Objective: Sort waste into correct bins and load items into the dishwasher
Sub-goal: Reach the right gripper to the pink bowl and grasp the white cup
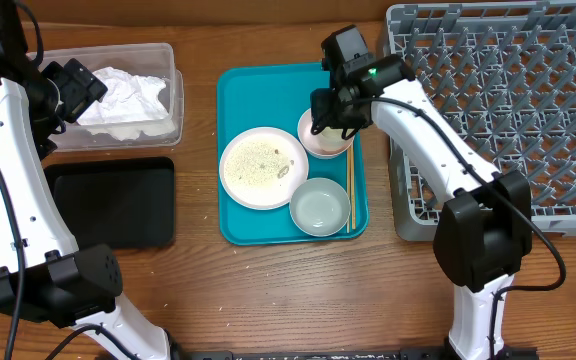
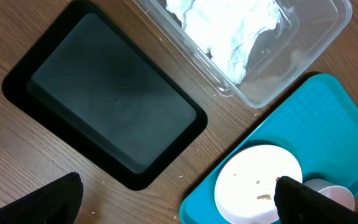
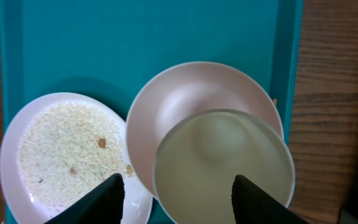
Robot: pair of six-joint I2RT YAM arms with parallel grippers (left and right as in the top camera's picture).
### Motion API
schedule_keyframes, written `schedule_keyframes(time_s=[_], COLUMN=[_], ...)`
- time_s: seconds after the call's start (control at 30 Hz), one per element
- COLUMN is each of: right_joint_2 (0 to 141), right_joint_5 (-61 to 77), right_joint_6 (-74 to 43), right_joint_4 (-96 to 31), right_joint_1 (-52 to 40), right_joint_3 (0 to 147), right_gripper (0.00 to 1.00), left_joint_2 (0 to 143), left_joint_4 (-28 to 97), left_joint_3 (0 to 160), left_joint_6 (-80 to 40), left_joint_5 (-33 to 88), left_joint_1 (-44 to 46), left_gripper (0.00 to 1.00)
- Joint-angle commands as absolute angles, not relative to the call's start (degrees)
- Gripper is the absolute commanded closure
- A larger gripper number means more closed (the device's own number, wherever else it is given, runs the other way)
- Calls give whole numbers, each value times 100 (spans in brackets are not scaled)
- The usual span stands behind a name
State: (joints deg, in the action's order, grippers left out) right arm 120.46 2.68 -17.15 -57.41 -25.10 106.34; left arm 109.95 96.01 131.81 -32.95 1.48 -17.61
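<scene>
Right pincer (image 3: 178, 182), fingers cropped by frame, straddling small white cup (image 3: 222, 165), grip unclear, left pincer (image 2: 176, 182) wide open

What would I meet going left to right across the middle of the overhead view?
black tray → plate → blue bowl → rack

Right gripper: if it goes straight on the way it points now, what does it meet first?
Most likely the small white cup, which overlaps the pink bowl just ahead; depth is unclear.
</scene>
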Motion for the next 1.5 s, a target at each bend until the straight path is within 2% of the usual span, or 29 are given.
schedule_keyframes(time_s=[0.0,0.23,0.57,0.77,1.03,1.2,1.3,1.4,1.47], right_joint_2=[11972,11972,11972,11972,11972,11972,11972,11970,11970], right_joint_5=[-62,-1234,-1581,-1138,-1041,-1041,-1044,-1044,-1044], right_joint_6=[-2023,-2132,-2126,-2128,-2126,-2128,-2126,-2128,-2126], right_joint_4=[-5610,-5446,-5148,-5100,-4991,-4971,-4974,-4978,-4984], right_joint_1=[-2718,-3236,-3227,-3179,-3267,-3267,-3273,-3273,-3273], right_joint_3=[10477,10405,10075,9974,9791,9784,9784,9808,9861], right_gripper=[43,45,47,67,69,87,89,96,96], left_joint_2=[11024,11024,11024,11024,11024,11024,11024,11024,11024], left_joint_4=[9590,9590,9590,9590,9590,9590,9590,9590,9590], left_joint_3=[13238,13238,13238,13238,13238,13238,13238,13238,13238], left_joint_6=[-3363,-3363,-3363,-3363,-3363,-3363,-3363,-3363,-3363], left_joint_5=[132,132,132,132,132,132,132,132,132], left_joint_1=[-1723,-1723,-1723,-1723,-1723,-1723,-1723,-1723,-1723], left_gripper=[0,0,0,0,0,0,0,0,0])
